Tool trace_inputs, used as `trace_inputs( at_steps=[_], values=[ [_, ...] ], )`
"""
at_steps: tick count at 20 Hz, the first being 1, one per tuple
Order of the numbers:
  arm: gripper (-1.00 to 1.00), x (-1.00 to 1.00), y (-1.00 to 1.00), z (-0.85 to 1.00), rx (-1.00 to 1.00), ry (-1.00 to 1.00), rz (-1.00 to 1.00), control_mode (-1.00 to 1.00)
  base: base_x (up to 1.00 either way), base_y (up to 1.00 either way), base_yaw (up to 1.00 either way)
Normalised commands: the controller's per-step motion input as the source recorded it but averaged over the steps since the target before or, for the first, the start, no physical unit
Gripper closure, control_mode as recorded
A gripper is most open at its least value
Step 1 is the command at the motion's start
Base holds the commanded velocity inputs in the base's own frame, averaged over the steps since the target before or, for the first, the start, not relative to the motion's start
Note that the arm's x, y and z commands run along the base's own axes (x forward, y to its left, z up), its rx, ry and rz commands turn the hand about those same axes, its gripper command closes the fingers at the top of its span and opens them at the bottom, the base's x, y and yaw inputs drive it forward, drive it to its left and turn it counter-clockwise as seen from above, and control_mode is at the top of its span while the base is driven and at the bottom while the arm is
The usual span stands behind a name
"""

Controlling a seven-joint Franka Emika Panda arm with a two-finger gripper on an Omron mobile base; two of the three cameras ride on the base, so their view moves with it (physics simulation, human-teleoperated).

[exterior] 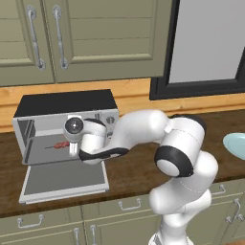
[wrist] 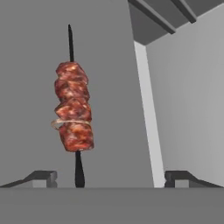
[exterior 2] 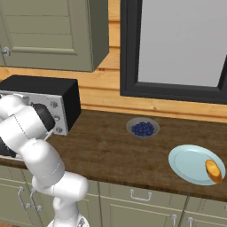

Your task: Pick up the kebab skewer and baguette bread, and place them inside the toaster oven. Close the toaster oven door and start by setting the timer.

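The toaster oven (exterior: 64, 103) stands on the counter at the left, and its door (exterior: 64, 179) lies folded down flat in front of it. The kebab skewer (exterior: 60, 145) lies on the oven's grey floor. My gripper (exterior: 72, 149) reaches into the oven mouth just right of the skewer. In the hand view the skewer (wrist: 73, 109) lies straight ahead, with its near end between the wide-apart fingertips (wrist: 41, 177), touching neither. The gripper (wrist: 109, 179) is open and holds nothing. The baguette bread (exterior 2: 213, 170) rests on a light blue plate (exterior 2: 188, 164) far to the right.
A bowl of blueberries (exterior 2: 142, 128) sits mid-counter near the back wall. The oven's knobs (exterior 2: 55, 117) face forward on its right side, close to my arm. Cabinets hang above the oven, and a dark-framed window is to the right. Drawers run below the counter edge.
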Motion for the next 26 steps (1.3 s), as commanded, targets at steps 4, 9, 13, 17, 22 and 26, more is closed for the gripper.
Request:
trace_inputs(
  at_steps=[4, 9, 13, 17, 22, 26],
  values=[
    [-1.0, 0.01, 0.0, 0.09, 0.0, 0.0, 0.0, -1.0, 0.0, 0.0, 0.0],
    [-1.0, -0.02, -0.03, 0.07, 0.0, 0.04, 0.0, -1.0, 0.0, 0.0, 0.0],
    [-1.0, 0.0, -0.11, 0.11, 0.01, 0.09, 0.0, -1.0, 0.0, 0.0, 0.0],
    [-1.0, 0.0, -0.04, 0.02, 0.01, 0.06, 0.0, -1.0, 0.0, 0.0, 0.0],
    [-1.0, -0.23, -0.01, 0.34, 0.0, 0.0, 0.0, -1.0, 0.0, 0.0, 0.0],
    [-1.0, -0.79, -0.36, 0.37, 0.0, 0.0, -0.08, -1.0, 0.0, 0.0, 0.0]
  ],
)
